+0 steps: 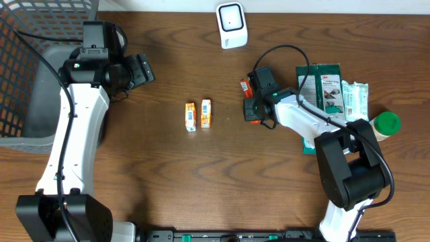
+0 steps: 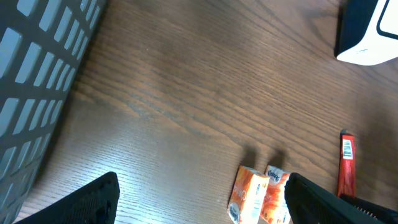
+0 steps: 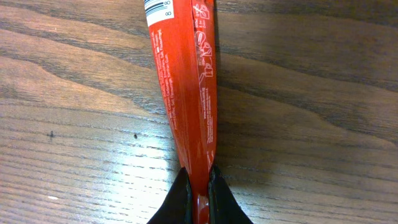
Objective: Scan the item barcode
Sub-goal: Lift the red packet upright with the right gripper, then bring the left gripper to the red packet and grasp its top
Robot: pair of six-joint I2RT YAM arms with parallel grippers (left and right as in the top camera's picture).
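I'm working at what looks like a mock shop checkout on a wooden tabletop: barcode scanner at the far edge, plastic basket left, packaged goods right.

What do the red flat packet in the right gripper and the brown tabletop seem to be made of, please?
The red flat packet: probably thin glossy plastic film; it shines and folds where the right gripper pinches it. The brown tabletop: wood or wood-look laminate, semi-gloss; grain lines and glare.

Slim red packet, edge-on, white barcode label at its far end.
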